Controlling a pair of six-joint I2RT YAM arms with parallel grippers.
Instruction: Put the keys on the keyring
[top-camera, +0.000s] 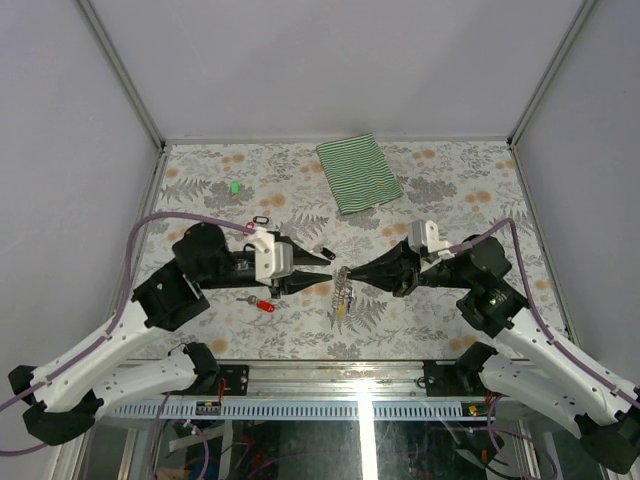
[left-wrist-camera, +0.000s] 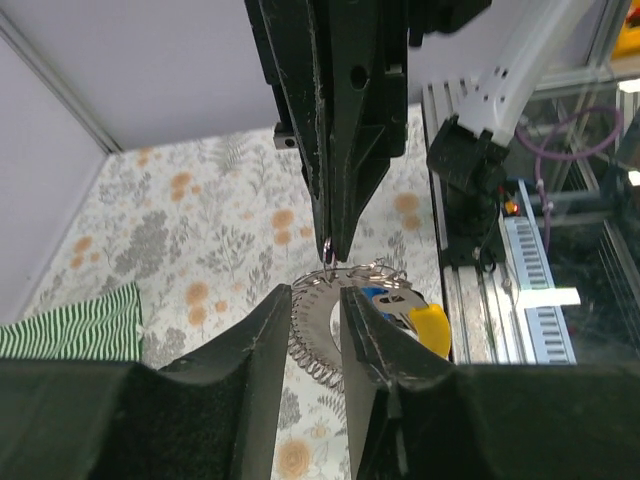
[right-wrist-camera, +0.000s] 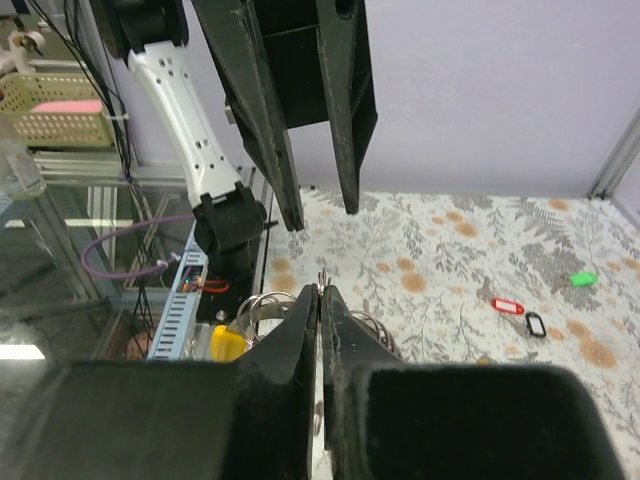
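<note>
The keyring (top-camera: 343, 287) hangs above the table's middle, between the two gripper tips. My right gripper (right-wrist-camera: 320, 290) is shut on its thin wire, seen from the other side as a dark tip (left-wrist-camera: 335, 245) pinching the ring's top. A yellow-tagged key (left-wrist-camera: 432, 325) and a blue-tagged one (left-wrist-camera: 385, 297) hang from the keyring (left-wrist-camera: 322, 318). My left gripper (left-wrist-camera: 315, 290) is open, its fingers just short of the ring. A red-tagged key (top-camera: 265, 305), a black-tagged one (top-camera: 262, 221) and a green tag (top-camera: 234, 186) lie on the floral table.
A green-striped folded cloth (top-camera: 358, 172) lies at the back centre. Another dark tag (top-camera: 322, 250) rests just behind the left gripper (top-camera: 328, 272). White walls with metal posts close in the table on three sides. A metal rail (top-camera: 340, 380) runs along the near edge.
</note>
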